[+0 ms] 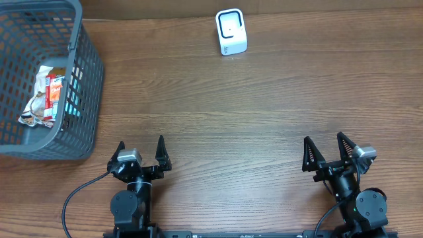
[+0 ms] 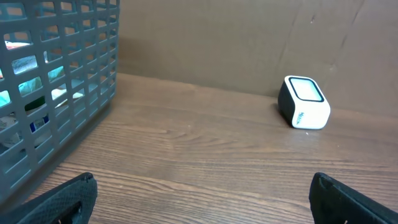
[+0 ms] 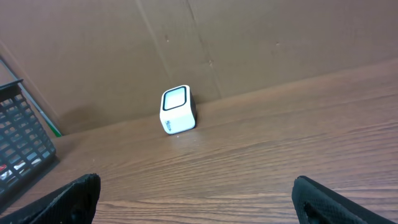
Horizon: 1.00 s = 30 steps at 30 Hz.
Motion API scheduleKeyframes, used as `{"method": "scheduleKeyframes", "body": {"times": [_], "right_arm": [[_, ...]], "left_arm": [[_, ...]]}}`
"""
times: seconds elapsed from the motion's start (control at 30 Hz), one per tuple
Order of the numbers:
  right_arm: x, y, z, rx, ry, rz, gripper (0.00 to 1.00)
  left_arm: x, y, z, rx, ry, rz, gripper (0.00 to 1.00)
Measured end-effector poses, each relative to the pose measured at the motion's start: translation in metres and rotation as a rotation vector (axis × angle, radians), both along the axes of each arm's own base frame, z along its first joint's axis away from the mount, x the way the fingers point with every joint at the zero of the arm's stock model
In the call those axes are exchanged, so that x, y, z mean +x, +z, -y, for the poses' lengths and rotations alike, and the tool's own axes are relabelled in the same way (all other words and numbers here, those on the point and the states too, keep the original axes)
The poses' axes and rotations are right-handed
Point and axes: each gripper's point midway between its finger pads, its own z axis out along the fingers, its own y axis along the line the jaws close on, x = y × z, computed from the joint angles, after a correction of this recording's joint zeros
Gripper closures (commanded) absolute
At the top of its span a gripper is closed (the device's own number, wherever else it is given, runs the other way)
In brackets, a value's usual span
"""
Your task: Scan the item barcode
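1 snack pkt point(image 1: 54, 92) in basket point(image 1: 88, 92): clear overhead only

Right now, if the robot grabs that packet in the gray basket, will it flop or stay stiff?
Probably floppy: the packet looks like a crumpled wrapper. Likely light, since it looks thin. Deep in the basket, it may snag the mesh.

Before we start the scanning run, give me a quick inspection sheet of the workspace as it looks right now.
Surface: wooden table.
Job's things: white scanner at the far edge; packaged items inside the grey basket, at the left.
Clutter: nothing seen.
Grippers: left gripper and right gripper both open, empty, at the near edge.
Cables: black cable loops by the left arm.
Surroundings: cardboard wall behind the table.
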Motion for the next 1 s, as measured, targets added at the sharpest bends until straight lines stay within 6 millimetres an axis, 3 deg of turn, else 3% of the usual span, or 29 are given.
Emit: {"method": "scheduleKeyframes", "body": {"times": [0.77, 1.0], "right_arm": [[0.000, 0.000, 0.000, 0.000, 0.000, 0.000, 0.00], [0.000, 0.000, 0.000, 0.000, -0.001, 0.000, 0.00]], "left_arm": [[-0.002, 0.003, 0.001, 0.031, -0.010, -0.020, 0.00], [-0.026, 0.043, 0.034, -0.044, -0.182, -0.110, 0.00]]}}
